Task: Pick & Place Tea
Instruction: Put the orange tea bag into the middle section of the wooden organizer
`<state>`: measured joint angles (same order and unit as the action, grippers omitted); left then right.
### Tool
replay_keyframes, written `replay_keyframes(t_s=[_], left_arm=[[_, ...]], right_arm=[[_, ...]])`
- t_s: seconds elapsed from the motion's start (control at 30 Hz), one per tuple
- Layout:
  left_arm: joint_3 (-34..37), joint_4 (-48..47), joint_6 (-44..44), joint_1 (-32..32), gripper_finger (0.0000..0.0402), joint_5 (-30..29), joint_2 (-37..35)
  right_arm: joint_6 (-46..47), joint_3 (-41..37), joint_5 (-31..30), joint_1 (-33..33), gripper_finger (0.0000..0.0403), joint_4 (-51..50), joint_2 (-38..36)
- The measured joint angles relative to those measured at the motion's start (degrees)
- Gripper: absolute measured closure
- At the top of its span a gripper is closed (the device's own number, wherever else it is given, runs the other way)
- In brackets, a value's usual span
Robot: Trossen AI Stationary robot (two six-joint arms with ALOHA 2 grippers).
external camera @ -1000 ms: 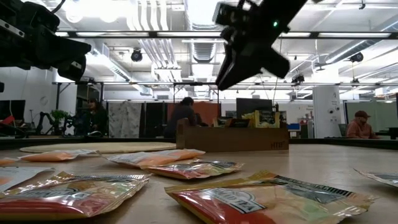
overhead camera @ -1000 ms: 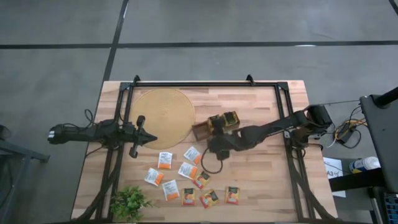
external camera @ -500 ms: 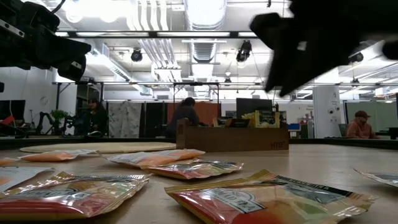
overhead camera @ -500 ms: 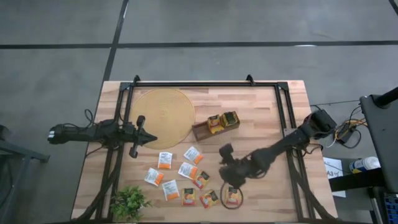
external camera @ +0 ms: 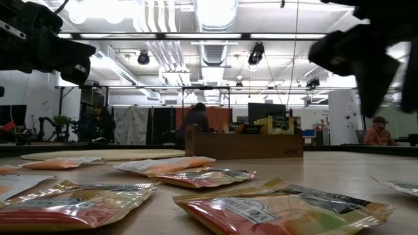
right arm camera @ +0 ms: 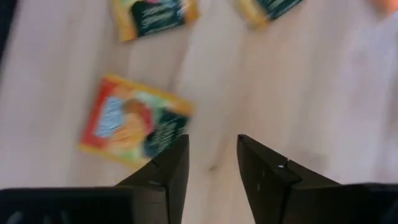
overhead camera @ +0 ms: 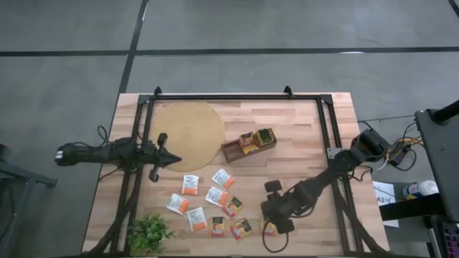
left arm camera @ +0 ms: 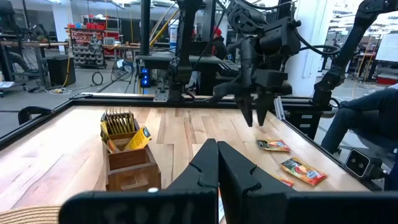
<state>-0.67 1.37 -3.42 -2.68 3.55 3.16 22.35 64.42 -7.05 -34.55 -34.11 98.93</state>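
Note:
Several tea sachets lie flat on the table's near half, among them white-and-orange ones [overhead camera: 190, 184] and orange-red ones [overhead camera: 216, 226]. My right gripper [overhead camera: 272, 218] points down above the near right of this group, open and empty. In the right wrist view [right arm camera: 211, 149] an orange-red sachet [right arm camera: 134, 127] lies on the wood just beside its fingers, not between them. That sachet is mostly hidden under the gripper in the high view [overhead camera: 268, 230]. My left gripper [overhead camera: 171, 160] is shut and empty, held level near the table's left side.
A brown wooden tray [overhead camera: 237, 149] holding upright sachets [overhead camera: 258, 138] stands mid-table. A round tan mat [overhead camera: 188, 135] lies at the far left, and a small green plant [overhead camera: 149, 233] at the near left corner. Bare wood lies to the right [overhead camera: 308, 136].
My right gripper has swung from beside the wooden tray toward the table's near edge and a little to the right, and now stands over the nearest right sachet. The sachets and the tray have stayed where they were.

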Motion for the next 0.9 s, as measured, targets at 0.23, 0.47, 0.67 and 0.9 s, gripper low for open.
replay_keyframes(t_s=[0.23, 0.47, 0.67, 0.9], left_arm=[[0.0, 0.0, 0.0, 0.0, 0.0401, 0.0, 0.1], [0.0, 0.0, 0.0, 0.0, 0.0401, 0.0, 0.2], [0.0, 0.0, 0.0, 0.0, 0.0401, 0.0, 0.3], [0.0, 0.0, 0.0, 0.0, 0.0401, 0.0, 0.5]], right_arm=[[5.6, 2.3, 7.1, -0.8, 0.0238, -0.9, 3.8], [7.4, 6.4, 6.7, -0.8, 0.0213, -4.0, 8.0], [7.5, 9.1, 5.4, -1.2, 0.0198, -4.9, 10.7], [7.7, 10.2, 5.4, -1.2, 0.0197, -5.1, 14.5]])
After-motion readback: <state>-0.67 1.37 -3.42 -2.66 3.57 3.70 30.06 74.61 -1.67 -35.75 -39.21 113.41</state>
